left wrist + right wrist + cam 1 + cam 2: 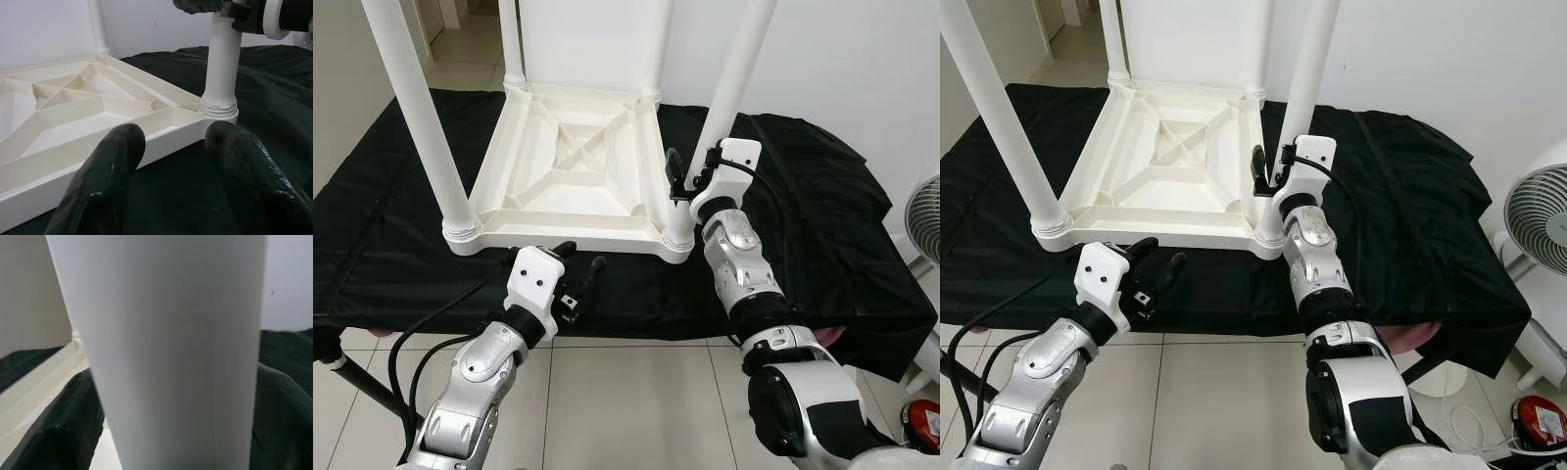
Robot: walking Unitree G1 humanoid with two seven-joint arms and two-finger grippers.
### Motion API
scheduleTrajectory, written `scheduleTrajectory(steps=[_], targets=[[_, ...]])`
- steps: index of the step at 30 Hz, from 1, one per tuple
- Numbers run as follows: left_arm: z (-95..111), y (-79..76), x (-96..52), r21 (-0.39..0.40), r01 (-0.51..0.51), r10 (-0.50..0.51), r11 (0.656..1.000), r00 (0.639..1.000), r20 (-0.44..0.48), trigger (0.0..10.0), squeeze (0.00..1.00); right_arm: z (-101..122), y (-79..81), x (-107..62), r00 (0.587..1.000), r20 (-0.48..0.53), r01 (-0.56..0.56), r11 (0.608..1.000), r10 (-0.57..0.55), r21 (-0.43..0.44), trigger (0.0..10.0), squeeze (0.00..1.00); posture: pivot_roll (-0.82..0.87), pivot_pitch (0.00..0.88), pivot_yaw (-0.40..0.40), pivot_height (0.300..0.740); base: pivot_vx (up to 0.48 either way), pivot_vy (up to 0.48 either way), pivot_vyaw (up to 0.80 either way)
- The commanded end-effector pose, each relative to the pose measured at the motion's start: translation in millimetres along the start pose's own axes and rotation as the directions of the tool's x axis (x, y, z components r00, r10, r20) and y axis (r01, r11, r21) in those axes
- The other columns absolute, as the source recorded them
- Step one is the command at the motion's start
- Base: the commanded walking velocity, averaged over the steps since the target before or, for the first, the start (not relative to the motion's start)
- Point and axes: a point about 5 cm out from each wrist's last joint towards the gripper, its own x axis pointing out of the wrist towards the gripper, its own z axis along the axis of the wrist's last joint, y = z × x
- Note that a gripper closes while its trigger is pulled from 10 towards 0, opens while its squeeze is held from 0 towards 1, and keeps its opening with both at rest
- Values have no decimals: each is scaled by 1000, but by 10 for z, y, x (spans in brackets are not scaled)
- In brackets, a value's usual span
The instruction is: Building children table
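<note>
Almost done: upside-down white table (570, 166) on the black cloth (822, 225) with all four legs standing up, right gripper (690, 176) pinching the near right leg (729, 88), left gripper (579, 279) spread wide, holding nothing, near the front edge.

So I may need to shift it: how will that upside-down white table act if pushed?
The table looks like hollow ribbed plastic, so probably light and stiff. Its flat top lies on the black cloth, which may bunch. Four tall legs could make it tippy; the right tool is at one leg.
</note>
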Motion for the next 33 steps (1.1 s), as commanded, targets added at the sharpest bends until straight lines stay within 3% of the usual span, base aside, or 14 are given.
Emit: scheduleTrajectory(steps=[1, 10, 22, 24, 26, 27, 33], targets=[[2, -29, -5, 7, 16, -16, 1000, 1000, -5, 10000, 0, -8, 17, 26, 1000, -25, -12, 997, 14, 75, 10000, 0, 57, 0, -72, 740, 0, 0, 0], [3, -27, -10, 9, 6, -6, 1000, 1000, -4, 10000, 0, -15, -25, 47, 998, -62, 4, 964, 13, 265, 10000, 0, 57, 0, -73, 740, 0, 0, 0], [11, -28, -8, 8, 7, -7, 1000, 1000, -4, 10000, 0, 6, -84, 29, 998, -60, 26, 940, -6, 340, 10000, 0, 54, 0, -69, 740, 0, 0, 0], [12, -29, -2, 8, 7, -7, 1000, 1000, -4, 10000, 0, -11, -95, 14, 998, -66, 39, 914, -13, 403, 10000, 0, 53, 0, -67, 740, 0, 0, 0], [12, -29, -2, 8, 7, -7, 1000, 1000, -4, 10000, 0, -11, -95, 14, 998, -66, 39, 914, -13, 403, 10000, 0, 53, 0, -67, 740, 0, 0, 0], [13, -36, 4, 7, 9, -9, 1000, 1000, -3, 10000, 0, -23, -118, 0, 997, -71, 55, 881, -24, 470, 10000, 0, 53, 0, -67, 740, 0, 0, 0], [14, -32, 9, 8, 11, -11, 1000, 1000, -4, 10000, 0, -24, -136, -10, 997, -69, 64, 843, -32, 533, 10000, 0, 49, 0, -61, 740, 0, 0, 0]])
